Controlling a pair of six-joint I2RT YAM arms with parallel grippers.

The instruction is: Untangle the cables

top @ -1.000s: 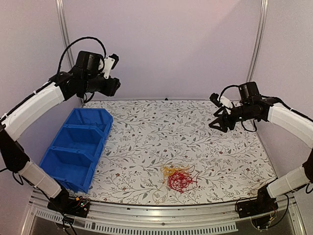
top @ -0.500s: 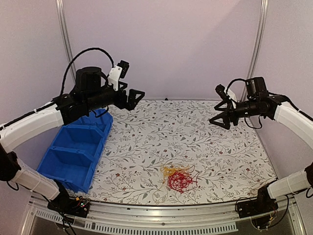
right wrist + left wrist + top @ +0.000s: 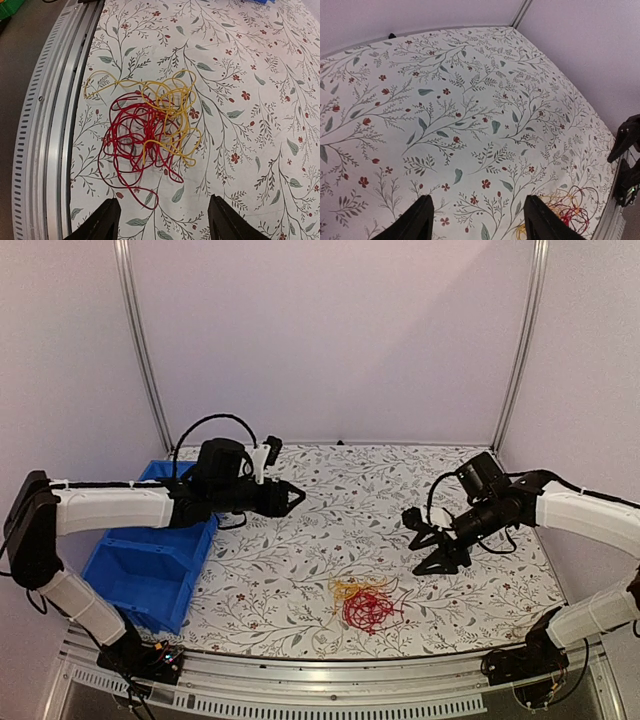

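Your left tool (image 3: 296, 498) and right tool (image 3: 415, 543) now hang lower and further inward than a second ago, both spread and empty, with the cables (image 3: 368, 606) clumped on the bench (image 3: 350, 475) near its front edge.

1. You see the table cover (image 3: 330, 490) as a matt sheet printed with flowers; whether it is cloth or vinyl you cannot tell.
2. The cables (image 3: 150, 125) wear smooth red and yellow sheathing with a slight sheen.
3. The rail (image 3: 50, 130) at the table's near edge is bare silvery metal, ribbed and perforated.
4. The bin (image 3: 130, 575) is smooth blue plastic.
5. The fingers (image 3: 417, 222) of the left gripper (image 3: 479, 200) look like matt black plastic.
6. The arm shells (image 3: 110, 508) are smooth white plastic.
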